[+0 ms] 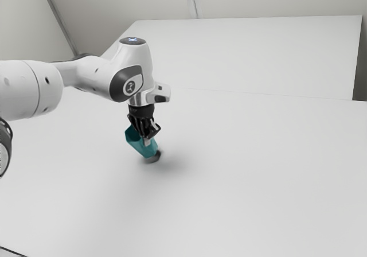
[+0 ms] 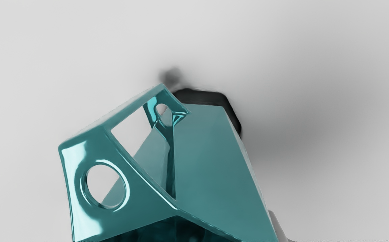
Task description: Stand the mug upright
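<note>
- Clearly, the black gripper (image 1: 147, 141) is positioned right at the teal mug (image 1: 141, 145); whether it is clenched on the mug or merely set around it cannot be told, since the far side of the contact is hidden.
- Just below, the mug is seen tilted, its mouth raised toward the exterior view's left and its dark base (image 2: 201, 96) lowered toward that view's right; upright it is not.
- For the righting, a firm hold should be confirmed, then the mug turned slowly until the base faces squarely down; if it is rushed, slipping or rolling about the base's edge could be expected.
- By the wrist view, the boxy handle (image 2: 97, 137) and its round holes are revealed; clearance for its corner should be kept during the turn.
- Farther out, by the exterior view, the lean above the white table (image 1: 246, 171) and the reach of the arm (image 1: 86, 79) are given.
</note>
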